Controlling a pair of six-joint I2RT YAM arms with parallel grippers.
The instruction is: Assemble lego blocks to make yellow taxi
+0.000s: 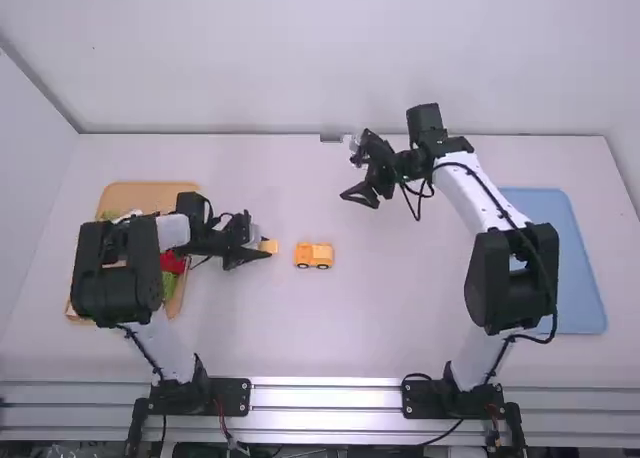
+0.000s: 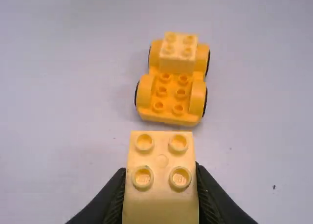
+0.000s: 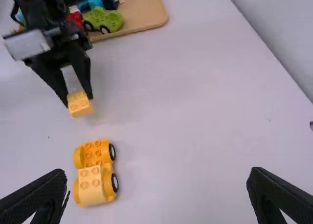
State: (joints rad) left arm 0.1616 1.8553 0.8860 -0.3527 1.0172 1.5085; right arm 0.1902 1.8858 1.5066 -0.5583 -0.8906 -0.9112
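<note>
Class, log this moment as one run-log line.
left gripper: shut on yellow block | right gripper: open, empty | wheeled base: one block mounted

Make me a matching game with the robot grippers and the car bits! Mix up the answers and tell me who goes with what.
Things:
1. left gripper
2. right gripper
3. green toy car
4. yellow car base

Where or how:
A. has a pale block stacked on one end
B. on the wooden tray
C. holding a yellow block
D. wide open, with nothing between its fingers

Right pairs: 1-C, 2-D, 3-B, 4-A
</note>
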